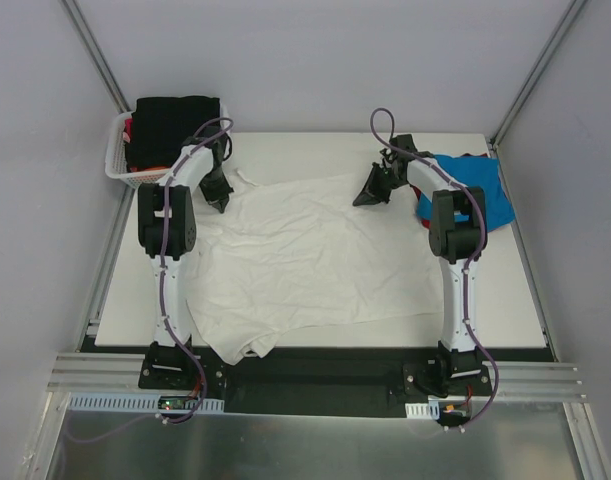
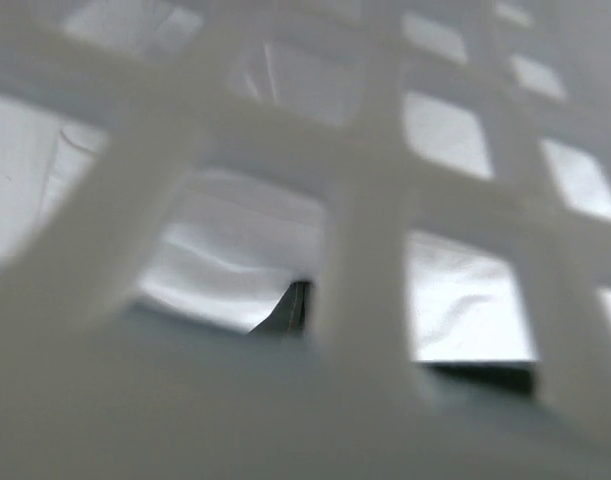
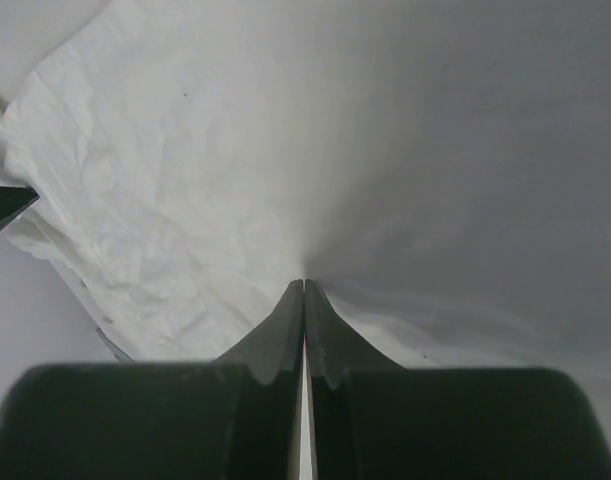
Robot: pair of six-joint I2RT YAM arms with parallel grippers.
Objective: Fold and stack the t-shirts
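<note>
A large white t-shirt (image 1: 305, 260) lies spread and wrinkled across the table. My left gripper (image 1: 218, 195) is at its far left corner, next to the basket. In the left wrist view the basket lattice (image 2: 355, 180) blocks most of the picture. Only a dark fingertip pair (image 2: 299, 300) shows, closed together against white cloth (image 2: 235, 250). My right gripper (image 1: 370, 190) is at the shirt's far right corner. In the right wrist view its jaws (image 3: 304, 287) are shut on the white fabric (image 3: 185, 180). A bright blue t-shirt (image 1: 475, 185) lies crumpled at the far right.
The white lattice basket (image 1: 120, 160) stands at the far left corner, holding a black shirt (image 1: 170, 125) with a bit of red cloth (image 1: 130, 128) beside it. The left part of the white shirt's near edge hangs over the table's front edge (image 1: 245, 350). Walls enclose the table.
</note>
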